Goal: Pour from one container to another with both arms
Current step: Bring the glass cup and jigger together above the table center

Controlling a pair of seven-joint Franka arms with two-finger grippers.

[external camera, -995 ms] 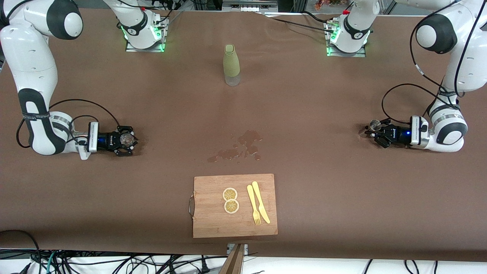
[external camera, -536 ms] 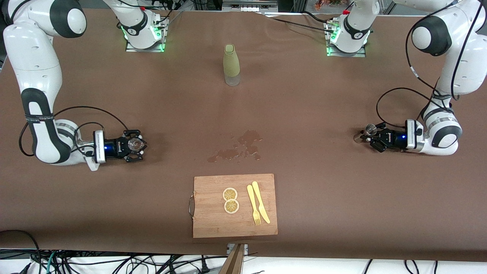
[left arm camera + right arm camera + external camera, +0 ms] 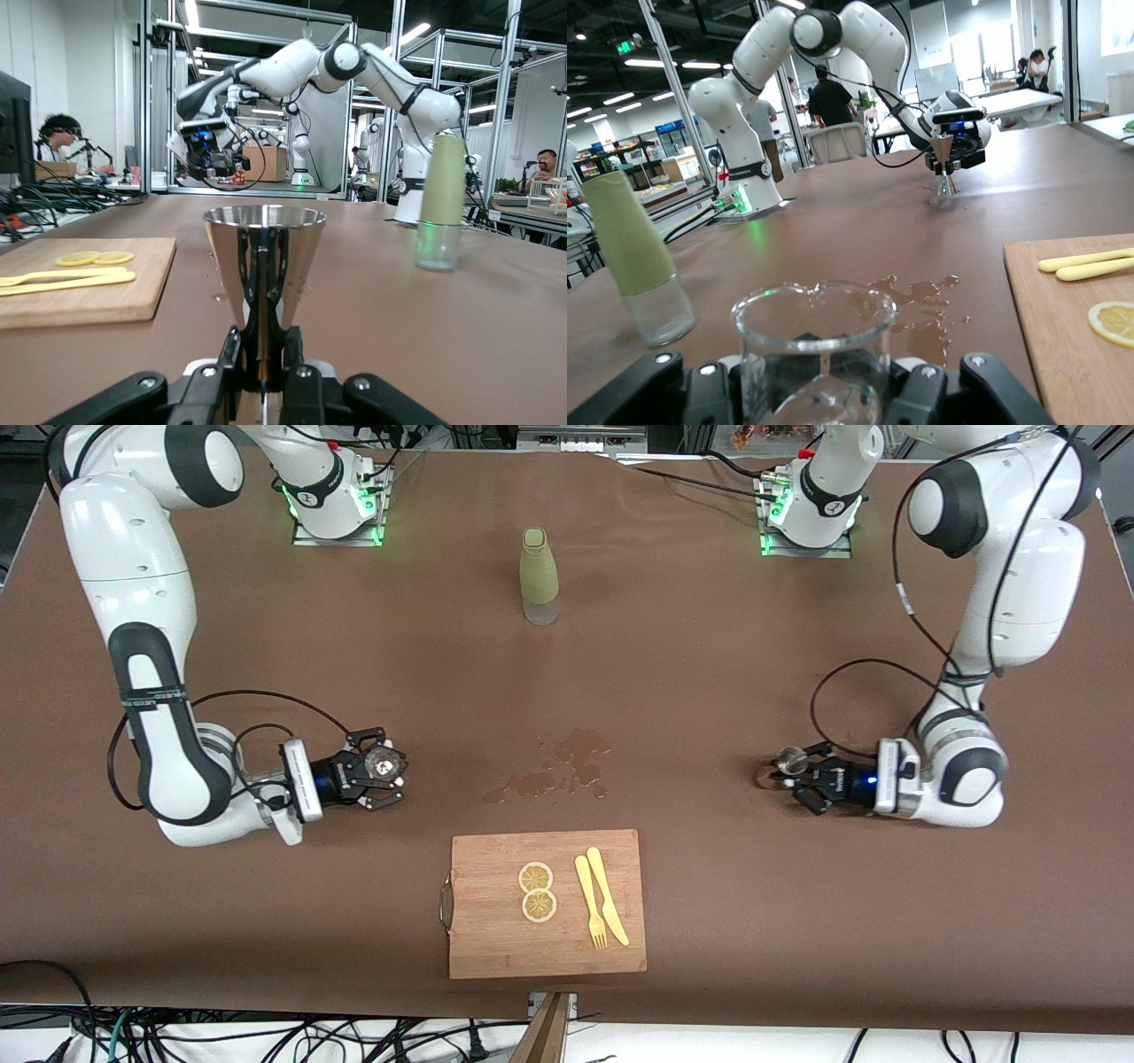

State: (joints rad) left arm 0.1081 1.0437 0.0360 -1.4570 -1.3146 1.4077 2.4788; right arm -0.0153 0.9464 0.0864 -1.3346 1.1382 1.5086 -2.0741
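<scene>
Left gripper (image 3: 793,778), at four o'clock in the front view, is clenched on a small silvery metal cone cup (image 3: 789,760). At eight o'clock the right gripper (image 3: 383,769) grasps a clear glass beaker (image 3: 384,761). A wet spill (image 3: 554,771) darkens the cloth between them, with a bamboo cutting board (image 3: 496,948) at six o'clock and an olive-sleeved bottle (image 3: 539,576) at twelve.

From the left wrist, black fingers (image 3: 229,367) pinch the cup's narrow lower part.

From the right wrist, the beaker stands upright in the right gripper's grasp.
</scene>
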